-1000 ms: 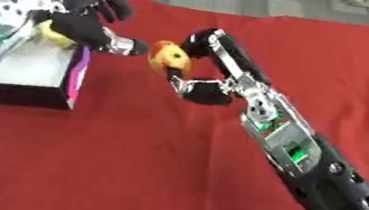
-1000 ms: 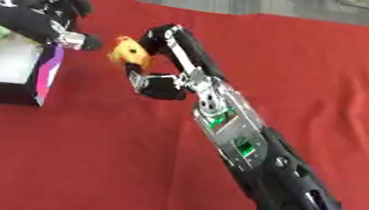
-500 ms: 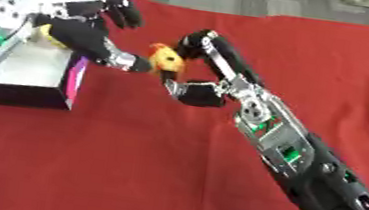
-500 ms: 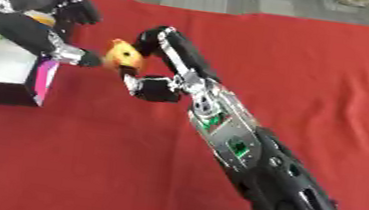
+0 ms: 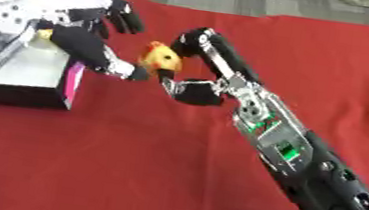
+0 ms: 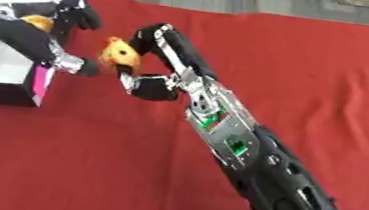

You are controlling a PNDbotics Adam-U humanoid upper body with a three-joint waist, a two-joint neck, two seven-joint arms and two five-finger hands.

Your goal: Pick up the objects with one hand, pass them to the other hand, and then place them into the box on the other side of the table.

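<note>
A small yellow and orange object (image 5: 160, 59) hangs above the red cloth, pinched between the fingers and thumb of my right hand (image 5: 195, 60), whose arm runs in from the lower right. My left hand (image 5: 87, 27) reaches in from the upper left with its fingers spread open; one fingertip (image 5: 135, 73) is right under the object, touching or nearly touching it. The box (image 5: 25, 70) sits at the left edge, white inside with a pink side; a yellow thing (image 6: 38, 22) lies in it behind my left hand.
A red cloth (image 5: 144, 172) covers the table. Grey floor shows beyond the far edge. The right forearm (image 5: 305, 157) crosses the lower right of the table.
My left hand has swung away from the box toward the object and its fingertip now reaches it. My right hand has carried the object a little further left.
</note>
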